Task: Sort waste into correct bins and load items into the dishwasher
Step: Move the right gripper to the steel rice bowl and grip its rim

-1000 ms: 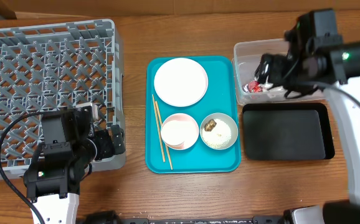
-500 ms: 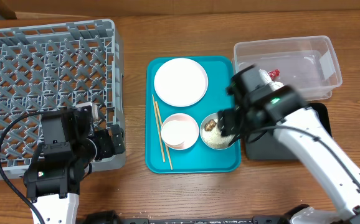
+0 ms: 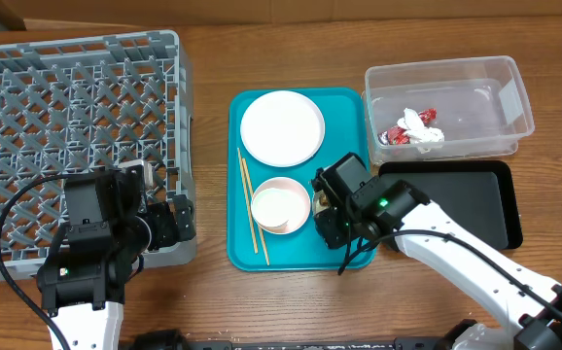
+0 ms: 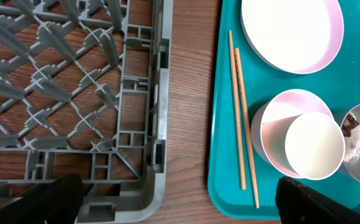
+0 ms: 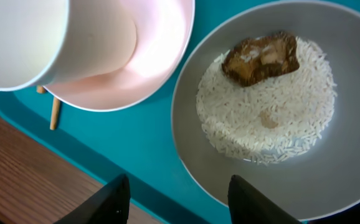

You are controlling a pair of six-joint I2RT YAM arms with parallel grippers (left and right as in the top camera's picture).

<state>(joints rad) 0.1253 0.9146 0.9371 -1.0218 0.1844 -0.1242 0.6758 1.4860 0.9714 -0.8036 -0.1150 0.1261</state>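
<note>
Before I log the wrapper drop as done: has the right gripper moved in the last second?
Yes: overhead, the right gripper went from over the clear tub down-left to the teal tray.

From overhead the right arm (image 3: 378,206) hides nearly all of the pale bowl (image 5: 189,155) (its rice (image 5: 267,118) and brown lump (image 5: 261,57) show to the left wrist camera and to the right wrist camera, whose right and lower edges clip the bowl). There the pink bowl (image 5: 161,50) and white cup (image 5: 24,31) run off the top, and a chopstick (image 5: 55,115) shows only a stub. The left wrist view cuts off the plate (image 4: 292,28) and dish rack (image 4: 161,112); its jaws are dark blurs at the bottom corners, seemingly wide apart.
</note>
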